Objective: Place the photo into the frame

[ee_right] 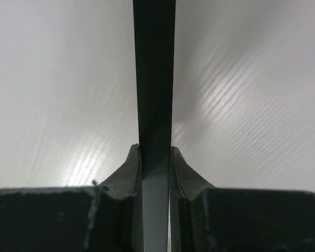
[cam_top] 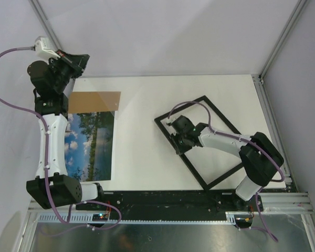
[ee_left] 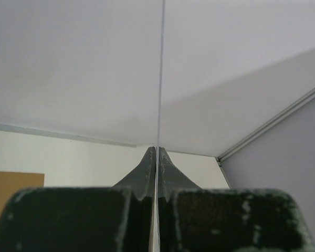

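- First, right gripper [ee_right: 154, 153]: fingers [ee_right: 130, 170] pressed against both sides of a black bar, clamped on it with no gap showing.
- That bar belonged to the frame [cam_top: 220, 113], gripped on its near-left side in the top view.
- Frame sat on the right half of the table [cam_top: 147, 94], turned cornerwise to the table's edges, black face showing. Could not tell whether it lay flat or slightly raised.
- Behind the bar in the wrist view: white table surface with a ridged sheen.
- Left gripper [ee_left: 156, 152]: fingers [ee_left: 144, 170] closed together on a thin sheet [ee_left: 160, 79] seen edge-on, a pale line running from between the tips to the top of the view. Could not tell which sheet this was.
- Left arm reached to the far-left corner, its gripper raised above the table.
- Photo [cam_top: 92, 147] lay on the left part of the table near the front edge, landscape side up, its left margin hidden under the left arm's white link.
- Brown cardboard board [cam_top: 97, 101] lay just beyond the photo, meeting its far edge.
- Photo and frame were well apart, with bare table between them.
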Tool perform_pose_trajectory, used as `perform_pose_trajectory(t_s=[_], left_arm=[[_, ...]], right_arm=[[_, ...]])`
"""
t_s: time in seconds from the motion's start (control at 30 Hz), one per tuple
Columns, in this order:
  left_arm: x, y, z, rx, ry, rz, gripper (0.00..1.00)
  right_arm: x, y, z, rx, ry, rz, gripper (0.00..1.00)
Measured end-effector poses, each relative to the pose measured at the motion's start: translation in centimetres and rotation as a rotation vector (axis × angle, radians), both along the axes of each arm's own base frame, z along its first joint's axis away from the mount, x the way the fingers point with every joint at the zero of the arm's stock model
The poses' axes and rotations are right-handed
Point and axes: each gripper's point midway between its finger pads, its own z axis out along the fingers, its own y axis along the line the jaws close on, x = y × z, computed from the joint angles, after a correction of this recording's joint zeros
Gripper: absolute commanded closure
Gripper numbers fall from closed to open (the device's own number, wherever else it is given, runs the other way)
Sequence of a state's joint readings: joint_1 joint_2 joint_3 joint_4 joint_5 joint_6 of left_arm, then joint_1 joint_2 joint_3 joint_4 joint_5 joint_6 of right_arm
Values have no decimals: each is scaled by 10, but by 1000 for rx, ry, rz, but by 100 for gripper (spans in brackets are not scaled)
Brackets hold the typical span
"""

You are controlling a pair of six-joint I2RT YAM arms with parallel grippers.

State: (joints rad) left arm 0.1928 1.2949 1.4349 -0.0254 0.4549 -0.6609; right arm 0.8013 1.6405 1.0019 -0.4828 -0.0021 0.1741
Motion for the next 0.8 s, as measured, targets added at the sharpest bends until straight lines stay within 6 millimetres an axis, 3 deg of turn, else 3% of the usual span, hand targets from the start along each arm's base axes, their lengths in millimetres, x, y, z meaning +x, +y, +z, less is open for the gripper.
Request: perform_pose_trajectory(t_s=[0.1, 0.27, 0.4, 0.6, 0.8], left_arm=[[0, 8, 5, 11, -15, 29, 100], [2, 22, 5, 26, -18, 82, 100], [3, 32, 4, 34, -18, 118, 100], [4, 46, 3, 41, -16, 166, 100], [4, 48, 3, 41, -15, 172, 100]], right_arm=[[19, 15, 30, 65, -20, -40, 100], [48, 57, 103, 251, -103, -63, 100], [60, 73, 157, 383, -159, -95, 100], [83, 75, 240, 613, -219, -194, 100], [99, 71, 293, 822, -220, -263, 100]])
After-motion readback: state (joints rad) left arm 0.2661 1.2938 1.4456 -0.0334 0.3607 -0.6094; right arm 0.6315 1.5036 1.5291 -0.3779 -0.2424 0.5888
